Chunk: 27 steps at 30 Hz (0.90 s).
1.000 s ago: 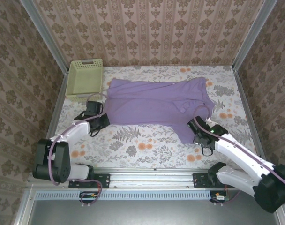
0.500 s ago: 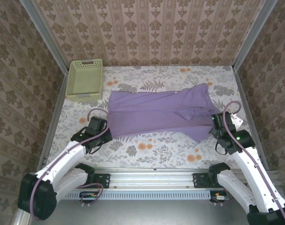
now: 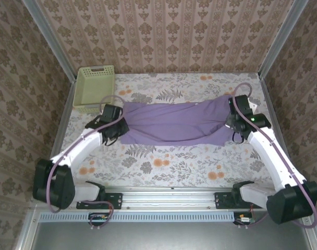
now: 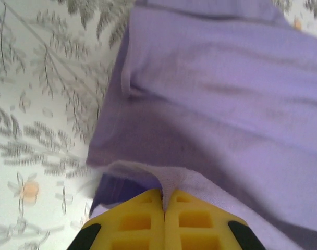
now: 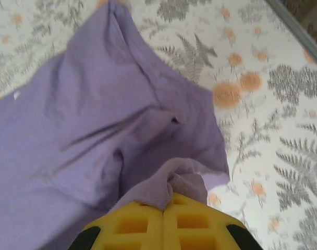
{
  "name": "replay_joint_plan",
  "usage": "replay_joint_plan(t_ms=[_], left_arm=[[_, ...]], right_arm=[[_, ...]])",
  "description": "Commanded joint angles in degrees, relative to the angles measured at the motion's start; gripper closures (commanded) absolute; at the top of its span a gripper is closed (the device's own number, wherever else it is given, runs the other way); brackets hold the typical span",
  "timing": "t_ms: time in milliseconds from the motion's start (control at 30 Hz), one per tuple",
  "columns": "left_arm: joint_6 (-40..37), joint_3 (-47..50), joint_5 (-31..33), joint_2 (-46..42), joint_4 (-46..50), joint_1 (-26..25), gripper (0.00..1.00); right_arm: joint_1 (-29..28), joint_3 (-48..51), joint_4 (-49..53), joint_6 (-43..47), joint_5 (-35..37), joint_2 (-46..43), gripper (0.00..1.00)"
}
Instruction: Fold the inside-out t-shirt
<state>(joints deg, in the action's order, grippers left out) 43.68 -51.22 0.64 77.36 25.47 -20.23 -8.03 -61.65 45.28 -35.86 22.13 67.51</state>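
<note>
**A:** Patterned walls box in a floral table, with a pale green basket in a far corner. Where is the inside-out t-shirt?

**B:** Just beside the basket, on its near side, stretched away from it in a long band across the table. The left gripper is clenched on the end nearest the basket, pinching a ridge of fabric between its yellow pads. The right gripper is clamped on the end farthest from the basket.

**A:** How will it handle?

**B:** Light, soft and limp, I'd judge. It creases between the 2 grips, so it wants holding at hems or corners, both ends at once, with the cloth taut.

**A:** Anything unclear?

**B:** Which end is collar and which is hem. The folds hide the sleeves, and the layers under each pinch are out of sight. A white speck on the cloth may be the tag, but it is too small to be sure.
</note>
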Motion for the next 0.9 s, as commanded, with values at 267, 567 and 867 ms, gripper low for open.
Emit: replay_joint_plan(t_ms=[267,567,867], left_arm=[[-4.3,-13.3,-2.8,16.9,-1.6,7.5,1.0],[-6.6,-23.7,-5.3,27.6,0.4,8.2,0.97],[-9.3,-27.6,-4.6,32.0,3.4,8.2,0.71]], right_arm=[[4.6,-15.7,-8.6,6.4,2.9,21.6,1.0],[4.9,-26.9,-7.7,7.9,1.8,35.2,1.0],[5.4,-33.4,-3.5,8.6,2.3,44.9,0.59]])
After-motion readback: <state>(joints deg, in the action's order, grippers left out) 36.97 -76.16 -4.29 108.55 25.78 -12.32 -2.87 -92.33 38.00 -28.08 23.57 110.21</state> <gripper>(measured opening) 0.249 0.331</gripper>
